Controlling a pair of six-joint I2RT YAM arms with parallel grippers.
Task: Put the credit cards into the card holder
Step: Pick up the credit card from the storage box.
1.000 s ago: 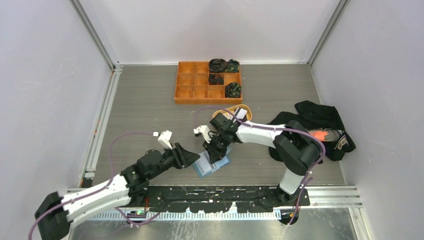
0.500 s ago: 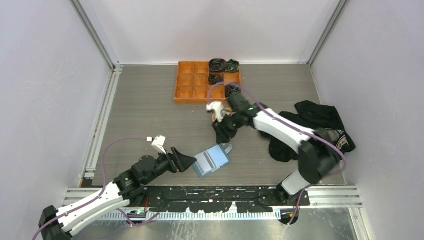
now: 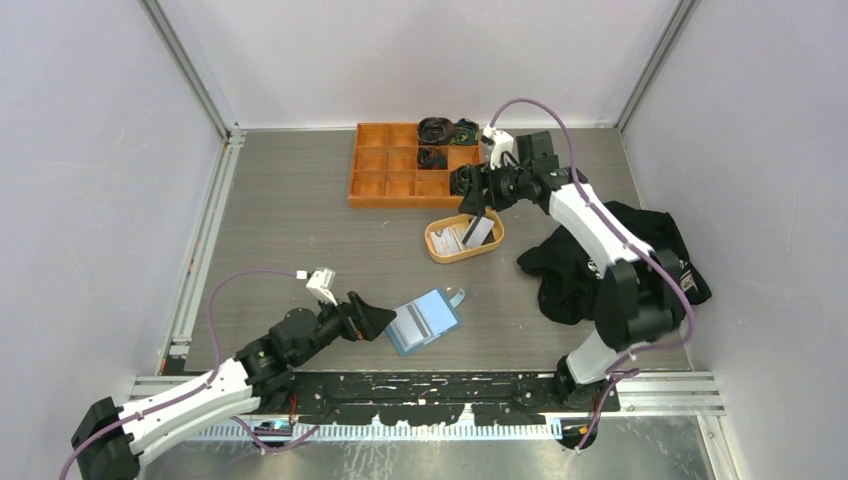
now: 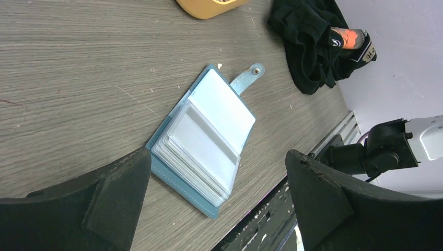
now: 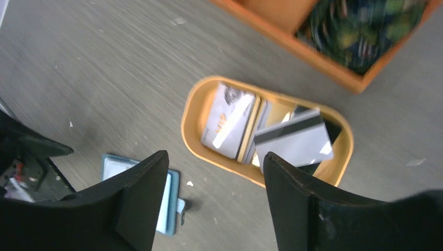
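Card holder (image 4: 203,141): lies open on the table, its clear slots plain in left wrist view. Credit cards (image 5: 230,125): in the tan dish (image 5: 186,125), detailed only in right wrist view. Left gripper (image 4: 217,159) and right gripper (image 5: 214,159): both spread, empty.

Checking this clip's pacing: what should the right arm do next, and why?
Probably lower the open, empty right claw into the tan dish below it and pinch the striped card; the card holder lies open.
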